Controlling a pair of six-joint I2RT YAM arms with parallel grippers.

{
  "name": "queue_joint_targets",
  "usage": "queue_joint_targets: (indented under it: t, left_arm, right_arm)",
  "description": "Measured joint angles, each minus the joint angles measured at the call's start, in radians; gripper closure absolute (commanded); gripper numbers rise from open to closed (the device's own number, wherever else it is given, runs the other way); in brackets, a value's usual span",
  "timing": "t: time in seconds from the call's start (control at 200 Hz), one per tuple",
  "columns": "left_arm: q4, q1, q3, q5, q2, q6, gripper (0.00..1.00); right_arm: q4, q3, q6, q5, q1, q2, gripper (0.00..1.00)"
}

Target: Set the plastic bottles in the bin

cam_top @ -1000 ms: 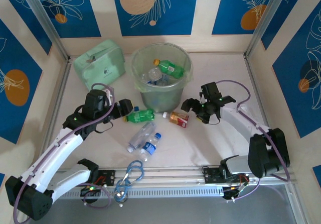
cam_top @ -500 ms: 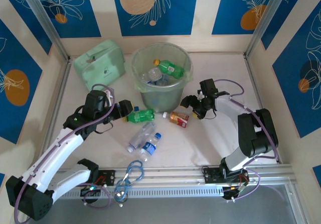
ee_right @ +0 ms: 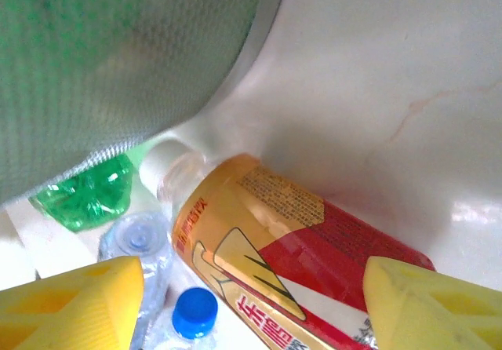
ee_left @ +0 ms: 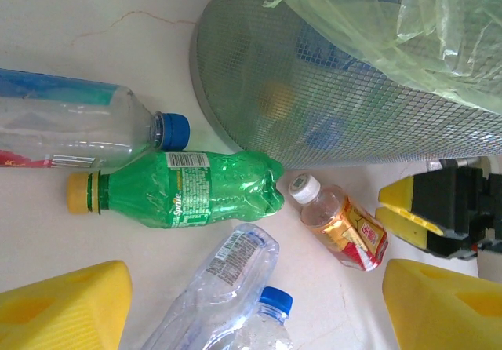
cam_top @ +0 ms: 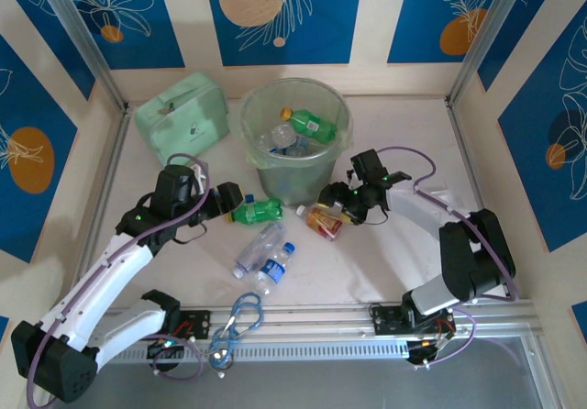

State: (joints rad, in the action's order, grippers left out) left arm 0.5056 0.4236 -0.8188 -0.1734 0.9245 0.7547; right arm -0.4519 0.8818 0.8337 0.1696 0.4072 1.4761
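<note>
Top external, left gripper (cam_top: 229,209): I read it as open, fingers spread at the yellow-capped end of the green bottle (cam_top: 260,211), holding nothing.
Top external, right gripper (cam_top: 336,209): over the orange-and-red bottle (cam_top: 325,221), just right of the bin (cam_top: 249,116); I cannot judge its jaw width from up here.
Top external, green bottle: flat, long axis left to right, cap toward the left arm, base by the foot of the bin.
Top external, orange-and-red bottle: flat, axis left to right with a slight tilt, white cap toward the green bottle.
Top external, clear bottles (cam_top: 258,248): two side by side nearer me, axes diagonal.
Top external, bin: upright at the back of the table, with the binned bottles (cam_top: 307,126) inside.
Left wrist, left gripper (ee_left: 255,287): yellow fingers (ee_left: 67,307) wide apart, gripping nothing; the clear bottles lie between them.
Left wrist, green bottle (ee_left: 192,189): axis across the picture, yellow cap left, crumpled base right, near the bin's mesh wall (ee_left: 353,107).
Left wrist, orange-and-red bottle (ee_left: 345,231): slanted, white cap up-left toward the bin.
Left wrist, blue-capped bottle (ee_left: 78,134): flat, cap pointing right.
Right wrist, right gripper (ee_right: 252,291): open, straddling the orange-and-red bottle (ee_right: 298,240). One pad stands clear of it; I cannot tell whether the other touches.
Right wrist, orange-and-red bottle: flat, white cap upper left at the bin's foot, red base lower right.
</note>
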Motion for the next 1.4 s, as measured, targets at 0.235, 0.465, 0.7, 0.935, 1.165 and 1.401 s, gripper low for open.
queue_joint_targets:
  t: [0.235,0.465,0.7,0.935,1.165,1.401]
  left_arm:
    - [-0.005,-0.002,0.003,-0.003,0.0,0.0,0.17]
    - [-0.005,-0.003,0.003,-0.008,0.0,0.0,0.17]
    - [-0.005,-0.005,0.003,-0.01,0.0,0.0,0.17]
    - [-0.005,-0.011,0.003,-0.011,0.0,0.0,0.17]
    - [-0.004,-0.016,0.007,-0.012,-0.001,0.0,0.17]
    - [-0.004,-0.018,0.01,-0.018,-0.001,0.0,0.17]
  right_arm:
    - [-0.08,-0.029,0.027,-0.066,0.111,-0.016,0.14]
    - [-0.142,-0.015,0.043,-0.146,0.182,0.008,0.12]
    - [-0.19,0.061,0.048,-0.229,0.24,0.091,0.09]
    - [-0.215,0.092,0.058,-0.276,0.274,0.146,0.18]
    - [-0.222,0.092,0.068,-0.296,0.273,0.153,0.32]
    - [-0.248,0.089,0.075,-0.312,0.274,0.121,0.45]
